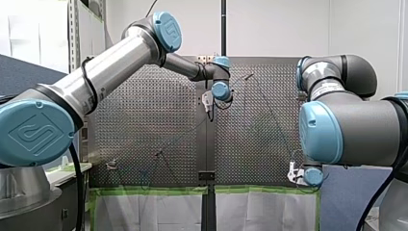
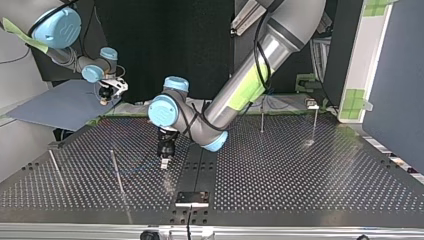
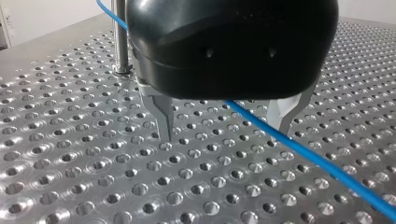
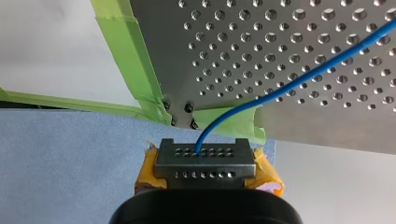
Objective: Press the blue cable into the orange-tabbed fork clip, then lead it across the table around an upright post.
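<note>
Blue cable (image 4: 289, 82) is pinched in the closed fingers of my right gripper (image 4: 205, 156), whose yellow pads (image 4: 267, 175) show at both sides. From the grip it arcs up past the green tape (image 4: 126, 56) at the corner of the table (image 4: 327, 28) and runs across the holes. In the top view this gripper hangs off the table's edge over a grey-blue board (image 2: 55, 105), at about 11 o'clock from my left gripper (image 2: 164, 161).

My left gripper points down at the table with its 2 metal fingers (image 3: 163, 116) spread wide, holding nothing. The cable passes low between them, nearer 1 finger than the other, and across the tip of the nearer one. A post (image 3: 121, 42) rises beyond this gripper with the cable just beside it. In the top view it stands at 9 o'clock from my left gripper.
</note>
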Motion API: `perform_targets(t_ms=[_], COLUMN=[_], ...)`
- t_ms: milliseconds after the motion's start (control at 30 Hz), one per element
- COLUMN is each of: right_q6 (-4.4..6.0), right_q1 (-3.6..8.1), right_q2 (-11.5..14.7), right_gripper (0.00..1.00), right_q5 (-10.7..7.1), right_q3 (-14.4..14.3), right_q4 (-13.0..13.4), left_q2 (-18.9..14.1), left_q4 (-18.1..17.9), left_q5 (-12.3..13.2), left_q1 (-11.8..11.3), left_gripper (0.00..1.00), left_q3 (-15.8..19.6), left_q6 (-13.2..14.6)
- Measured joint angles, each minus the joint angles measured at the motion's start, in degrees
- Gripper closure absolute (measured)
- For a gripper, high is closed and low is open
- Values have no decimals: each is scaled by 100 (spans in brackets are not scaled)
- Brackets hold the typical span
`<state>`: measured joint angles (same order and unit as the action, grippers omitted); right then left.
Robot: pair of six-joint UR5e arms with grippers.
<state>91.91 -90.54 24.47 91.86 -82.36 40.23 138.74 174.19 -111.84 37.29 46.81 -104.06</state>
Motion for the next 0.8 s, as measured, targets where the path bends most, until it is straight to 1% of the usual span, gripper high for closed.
perform_targets(t_ms=[200, 300, 433, 533, 800], right_q6=[4, 4, -2, 0, 21], right_q1=[3, 4, 4, 3, -22], right_q2=[-7, -7, -7, -6, -5], right_gripper=[100, 100, 100, 100, 100], right_q5=[0, 0, 2, 9, 17], right_q3=[11, 14, 24, 39, 57], right_q4=[-5, -10, -15, -32, -85], left_q2=[-2, -2, -3, -3, -8], left_q4=[36, 135, 318, 408, 447], left_q5=[-28, -126, -238, -261, -273], left_q1=[0, -4, 14, 38, 37], left_gripper=[0, 0, 0, 0, 0], left_q3=[8, 6, 6, 7, 9], left_q6=[-25, -119, -303, -454, -810])
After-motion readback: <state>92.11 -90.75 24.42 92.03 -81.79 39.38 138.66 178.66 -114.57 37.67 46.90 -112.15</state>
